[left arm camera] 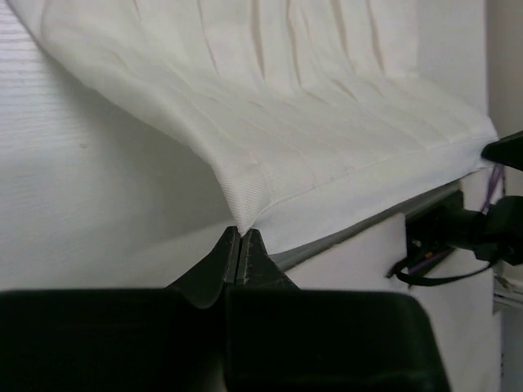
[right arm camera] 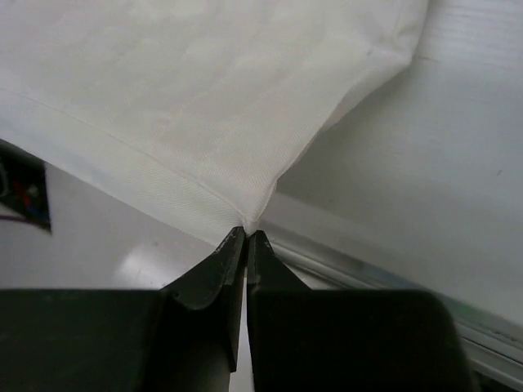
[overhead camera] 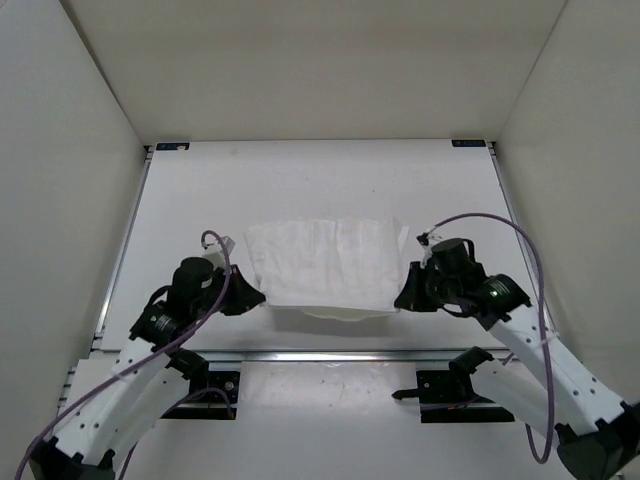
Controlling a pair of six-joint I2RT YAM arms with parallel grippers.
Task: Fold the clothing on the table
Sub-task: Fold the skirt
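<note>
Risk of slippage at both holds. Left fingers (left arm camera: pixel 225 258) pressed together on only the very tip of a near hem corner of the clothing (overhead camera: pixel 325 262); right fingers (right arm camera: pixel 234 253) likewise pinching the opposite near corner by a sliver of cloth. Liable to pull free under a sharp tug or an uneven lift — thin, soft fabric, little bite.

Second hazard: sag in the near edge midway between the two sets of fingers. Likely to bunch or fold crooked if carried forward at unequal pace or height.

Condition of clothing: white, thin, faint lengthwise creases, stitched hem along the edge nearest the fingers. Spread ahead of both sets of fingers, far part lying flat on the surface (overhead camera: pixel 300 180), near edge raised and drawn taut toward each pinch — no tearing or snagging visible.
</note>
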